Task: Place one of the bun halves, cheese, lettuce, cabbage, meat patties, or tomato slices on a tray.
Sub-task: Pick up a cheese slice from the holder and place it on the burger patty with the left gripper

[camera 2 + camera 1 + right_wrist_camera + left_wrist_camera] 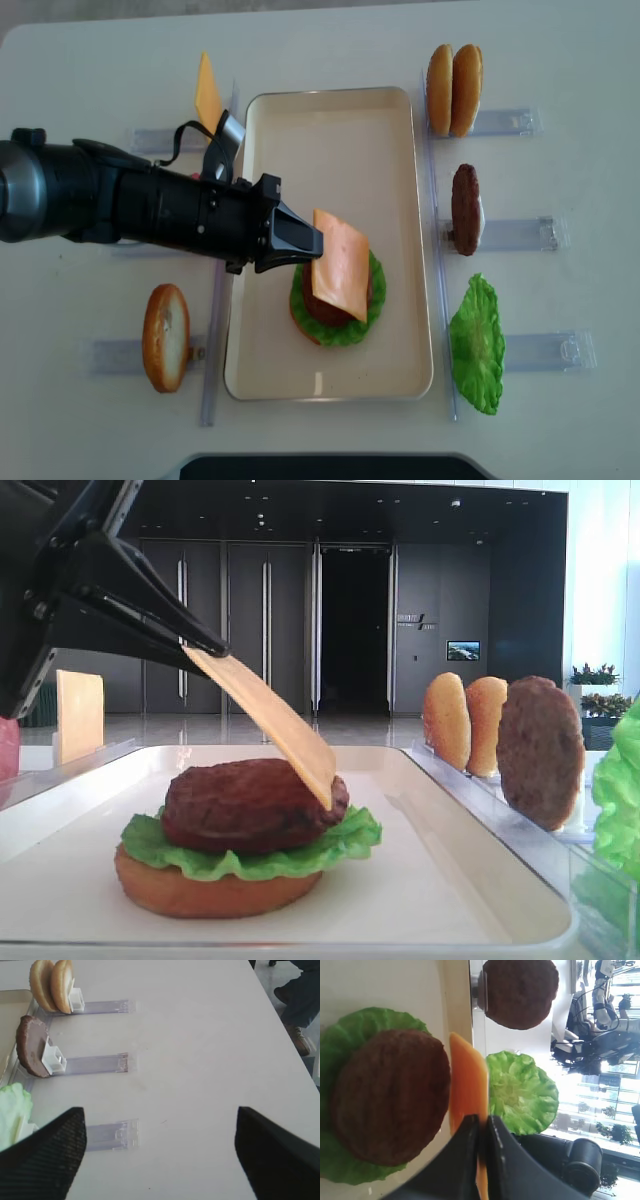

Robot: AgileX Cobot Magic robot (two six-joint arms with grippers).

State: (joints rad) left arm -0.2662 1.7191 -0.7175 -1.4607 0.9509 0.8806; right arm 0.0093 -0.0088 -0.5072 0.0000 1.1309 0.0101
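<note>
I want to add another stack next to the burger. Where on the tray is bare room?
The tray's far half, between rim and burger, is bare. The near strip is narrower. The left gripper, holding cheese, crowds the burger's left.

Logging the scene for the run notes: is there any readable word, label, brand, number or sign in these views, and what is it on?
No text can be read in any view.
Wall sign on the dark back wall: pale lettering, too small and blurred to read.
Small lit wall screen: shows a picture, no legible words.
Cream-white rectangular tray, pale yellow-orange cheese slice, clear plastic holder racks: no markings seen.
</note>
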